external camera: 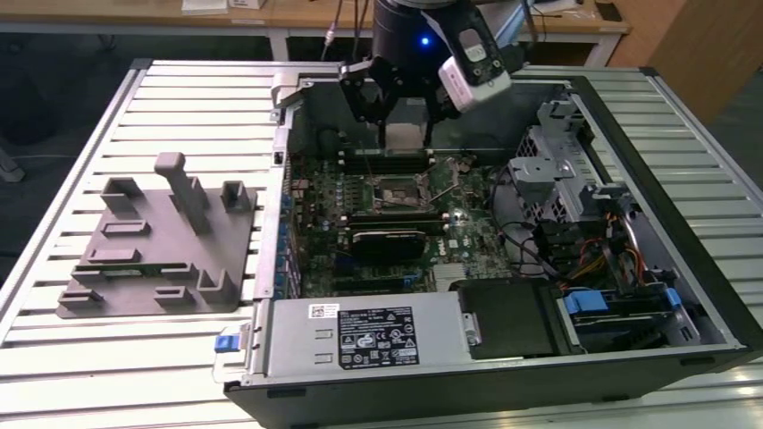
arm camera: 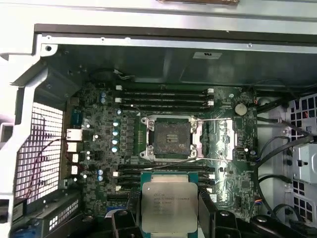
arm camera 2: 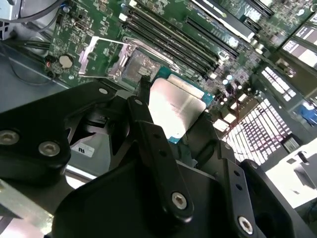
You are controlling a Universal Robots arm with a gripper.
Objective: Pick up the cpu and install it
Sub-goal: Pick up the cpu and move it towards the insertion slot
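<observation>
Gripper (arm camera: 169,220) is clamping the cpu (arm camera: 168,201) by its edges, holding it above the board (arm camera: 230,176) near the open socket (arm camera: 172,140).

Matt silver metal cpu (arm camera: 169,208), matt plastic fixture (external camera: 155,241), ribbed metal table (external camera: 71,179)

Faint print shows on the cpu (arm camera: 169,206) and the power supply label (external camera: 378,338), none of it legible
</observation>
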